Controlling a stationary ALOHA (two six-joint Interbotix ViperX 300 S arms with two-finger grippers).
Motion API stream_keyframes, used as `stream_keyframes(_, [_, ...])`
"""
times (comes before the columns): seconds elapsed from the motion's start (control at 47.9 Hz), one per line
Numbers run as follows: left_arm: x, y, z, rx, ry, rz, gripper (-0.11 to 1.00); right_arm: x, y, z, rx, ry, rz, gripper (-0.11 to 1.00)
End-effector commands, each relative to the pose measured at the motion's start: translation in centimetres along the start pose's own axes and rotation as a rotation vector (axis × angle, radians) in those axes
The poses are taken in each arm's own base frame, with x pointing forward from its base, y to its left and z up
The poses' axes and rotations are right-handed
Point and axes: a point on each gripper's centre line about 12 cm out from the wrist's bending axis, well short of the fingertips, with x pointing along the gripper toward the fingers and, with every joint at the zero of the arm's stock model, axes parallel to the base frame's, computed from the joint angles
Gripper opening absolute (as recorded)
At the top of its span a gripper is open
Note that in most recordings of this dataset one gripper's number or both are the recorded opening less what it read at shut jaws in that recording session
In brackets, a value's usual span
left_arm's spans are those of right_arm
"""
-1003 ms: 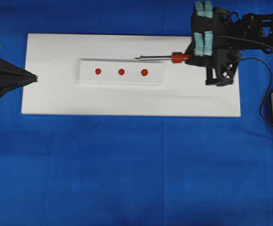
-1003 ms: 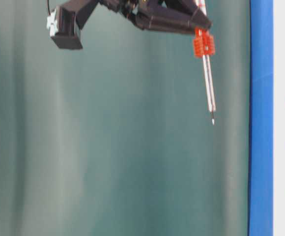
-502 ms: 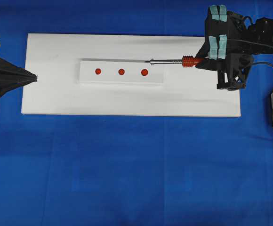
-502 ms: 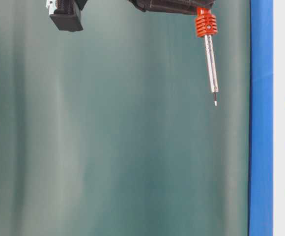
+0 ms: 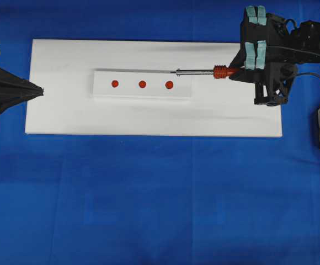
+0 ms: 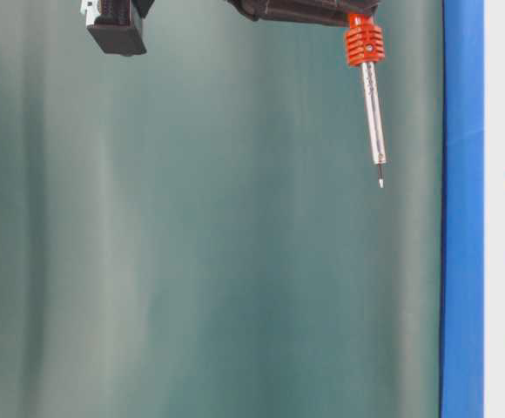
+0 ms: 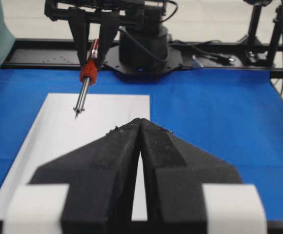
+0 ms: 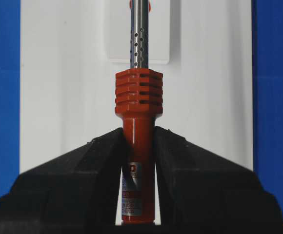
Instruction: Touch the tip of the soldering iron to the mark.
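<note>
My right gripper [image 8: 138,146] clamped on soldering iron [image 5: 201,71], jaws pinching orange-red handle. Iron held in air above white board [image 5: 60,110]; shaft points toward small white strip [image 5: 143,84], tip over strip's upper right edge, just beside rightmost of three red marks [image 5: 169,85], not touching. My left gripper [image 7: 139,146] closed, holding nothing, at board's left edge.
</note>
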Motion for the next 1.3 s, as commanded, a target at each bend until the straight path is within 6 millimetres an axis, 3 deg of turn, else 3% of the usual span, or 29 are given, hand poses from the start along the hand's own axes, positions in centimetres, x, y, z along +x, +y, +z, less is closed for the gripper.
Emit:
stream_keyframes(0.0, [0.2,0.0,0.5,-0.002,-0.018,-0.002,0.00,-0.6,-0.1,0.6,-0.002,-0.030,-0.007,0.06])
stream_keyframes(0.627, [0.2,0.0,0.5,-0.002,-0.018,-0.002,0.00,-0.2,-0.1,0.4,0.000,-0.018,-0.005,0.06])
stream_keyframes(1.275, [0.2,0.0,0.4,-0.006,-0.015,-0.002,0.00,5.5,-0.1,-2.5,0.016,0.091,-0.002,0.06])
